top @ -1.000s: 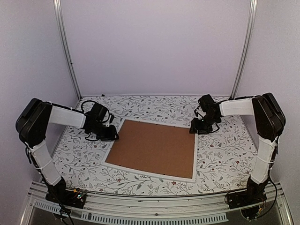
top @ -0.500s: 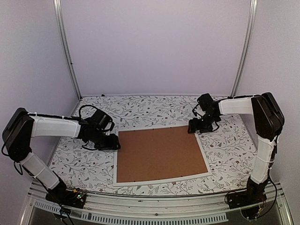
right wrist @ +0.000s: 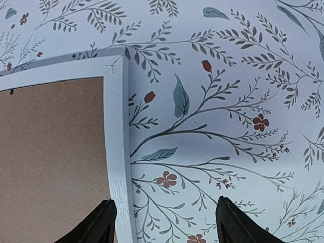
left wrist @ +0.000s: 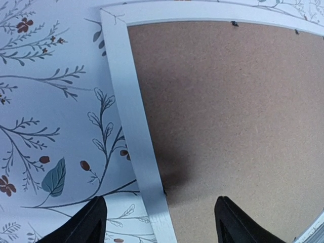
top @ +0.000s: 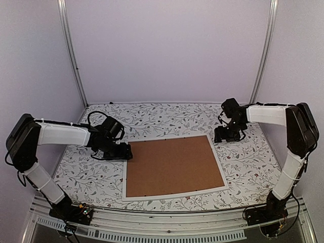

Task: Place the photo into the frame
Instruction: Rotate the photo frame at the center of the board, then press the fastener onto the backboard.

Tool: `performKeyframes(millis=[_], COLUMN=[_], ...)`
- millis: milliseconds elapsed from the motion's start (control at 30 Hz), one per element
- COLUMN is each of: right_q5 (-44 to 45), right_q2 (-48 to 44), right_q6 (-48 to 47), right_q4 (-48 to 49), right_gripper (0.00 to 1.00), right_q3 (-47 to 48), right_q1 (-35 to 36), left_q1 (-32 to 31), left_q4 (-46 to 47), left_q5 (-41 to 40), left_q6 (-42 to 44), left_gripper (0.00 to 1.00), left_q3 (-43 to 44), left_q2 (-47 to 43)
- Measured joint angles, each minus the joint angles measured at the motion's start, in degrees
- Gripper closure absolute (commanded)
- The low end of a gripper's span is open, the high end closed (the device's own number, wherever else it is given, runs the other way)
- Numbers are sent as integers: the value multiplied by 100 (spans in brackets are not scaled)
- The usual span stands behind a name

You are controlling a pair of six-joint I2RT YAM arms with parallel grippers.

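Frame face down; left end effector and right end effector open, empty. Best to lift brown board out slowly.

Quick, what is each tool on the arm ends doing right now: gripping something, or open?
Left tool: open, holding nothing, over the edge of the white rectangular picture frame.
Right tool: open, holding nothing.

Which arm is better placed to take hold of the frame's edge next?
Probably the left. The left tool, open, straddles a rail of the white frame, one finger over the tablecloth, one over the brown backing board. The right tool hangs mostly over tablecloth, the rail just inside one finger.
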Motion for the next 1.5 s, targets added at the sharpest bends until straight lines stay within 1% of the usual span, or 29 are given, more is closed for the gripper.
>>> performKeyframes(millis=[267,667,1233,1500], right_q5=[195,227,330,428], right_q2=[127,385,385,387], right_q6=[0,11,74,138], right_q4=[-151,-173,-162,-162], right_gripper=[30,30,30,30], right_q3=[13,13,-28,-26], right_q1=[37,293,330,481], left_q1=[0,0,0,-2], left_q4=[-26,-42,-42,-24], left_q5=[-125,-149,-149,-146], left_q6=[22,42,42,39], left_gripper=[24,25,25,27], left_q3=[37,37,37,22], left_q2=[42,81,83,107])
